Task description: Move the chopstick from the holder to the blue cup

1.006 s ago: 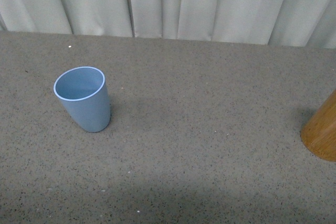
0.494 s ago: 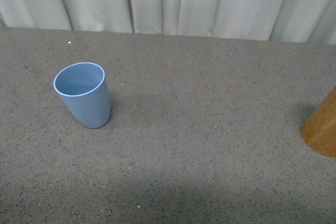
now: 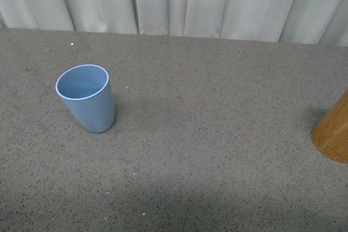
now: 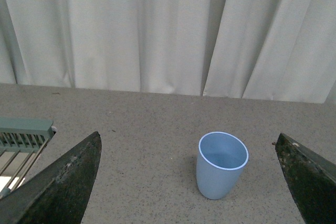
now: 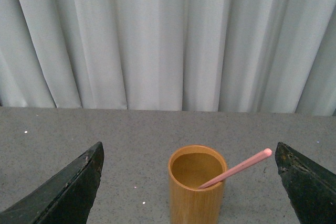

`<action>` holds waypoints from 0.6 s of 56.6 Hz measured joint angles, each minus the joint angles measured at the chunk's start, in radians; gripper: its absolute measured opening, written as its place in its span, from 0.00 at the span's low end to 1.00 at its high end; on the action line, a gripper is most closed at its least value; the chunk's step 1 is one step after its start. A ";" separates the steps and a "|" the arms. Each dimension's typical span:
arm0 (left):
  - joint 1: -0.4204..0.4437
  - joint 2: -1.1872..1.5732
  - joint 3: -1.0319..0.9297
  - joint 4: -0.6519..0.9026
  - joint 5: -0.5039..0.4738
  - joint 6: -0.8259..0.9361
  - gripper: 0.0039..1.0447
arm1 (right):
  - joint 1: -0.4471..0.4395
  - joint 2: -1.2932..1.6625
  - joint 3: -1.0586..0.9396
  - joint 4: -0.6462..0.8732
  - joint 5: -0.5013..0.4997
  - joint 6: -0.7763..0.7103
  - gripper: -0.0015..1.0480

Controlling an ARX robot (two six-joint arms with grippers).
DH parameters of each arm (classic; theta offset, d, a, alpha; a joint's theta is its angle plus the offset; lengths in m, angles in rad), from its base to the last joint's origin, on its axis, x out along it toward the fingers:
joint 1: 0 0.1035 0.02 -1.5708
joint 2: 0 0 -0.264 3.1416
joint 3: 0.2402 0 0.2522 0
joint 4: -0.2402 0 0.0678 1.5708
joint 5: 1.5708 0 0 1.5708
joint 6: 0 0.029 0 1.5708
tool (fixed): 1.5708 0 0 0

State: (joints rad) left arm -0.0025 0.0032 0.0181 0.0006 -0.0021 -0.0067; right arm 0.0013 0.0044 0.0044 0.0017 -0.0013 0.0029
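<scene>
Our right pincer (image 5: 188, 144) and left pincer (image 4: 188, 135) both gape wide. The chopstick (image 5: 236, 169) leans in the holder (image 5: 196, 192) by the worktop's (image 3: 217, 134) right edge — probably light, stiff, slick; we'd pinch near its rounded end.

Front view: high, angled down over bench (image 3: 217, 150) toward curtain (image 3: 179, 1) behind cup (image 3: 87, 101); holder (image 3: 334, 134) cropped, well right of cup. Left wrist: low, near-level, close to cup. Right wrist: low, near-level, facing holder. Front shares cup with left wrist, holder with right; curtain in all.
</scene>
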 joint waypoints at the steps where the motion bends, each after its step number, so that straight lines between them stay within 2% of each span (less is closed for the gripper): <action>1: 0.000 0.000 0.000 0.000 0.000 0.000 0.94 | 0.000 0.000 0.000 0.000 0.000 0.000 0.91; 7: 0.002 0.002 0.001 -0.002 0.011 -0.004 0.94 | 0.000 0.000 0.000 0.000 0.000 0.000 0.91; 9: 0.035 0.033 0.020 -0.053 0.136 -0.040 0.94 | 0.000 0.000 0.000 0.000 0.000 0.000 0.91; 11: 0.103 0.124 0.059 -0.138 0.348 -0.113 0.94 | 0.000 0.000 0.000 0.000 0.003 0.000 0.91; 12: 0.116 0.154 0.066 -0.147 0.397 -0.123 0.94 | 0.000 0.000 0.000 0.000 0.002 0.000 0.91; 13: 0.140 0.233 0.074 -0.146 0.519 -0.190 0.94 | -0.001 0.000 0.000 0.000 -0.002 0.000 0.91; 14: 0.142 0.260 0.074 -0.141 0.535 -0.211 0.94 | -0.001 0.000 0.000 0.000 -0.003 0.000 0.91; 15: 0.142 0.306 0.074 -0.127 0.611 -0.258 0.94 | -0.001 0.000 0.000 0.000 -0.004 0.000 0.91; 18: 0.118 0.409 0.074 -0.074 0.700 -0.357 0.94 | 0.000 0.000 0.000 0.000 0.001 0.000 0.91; 21: 0.080 0.493 0.076 -0.009 0.688 -0.446 0.94 | -0.001 0.000 0.000 0.000 0.000 0.000 0.91; 34: -0.066 0.880 0.127 0.280 0.428 -0.626 0.94 | -0.001 0.000 0.000 0.000 0.000 0.000 0.91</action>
State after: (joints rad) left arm -0.0685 0.8829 0.1455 0.2806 0.4263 -0.6327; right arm 0.0006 0.0044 0.0040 0.0013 -0.0013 0.0029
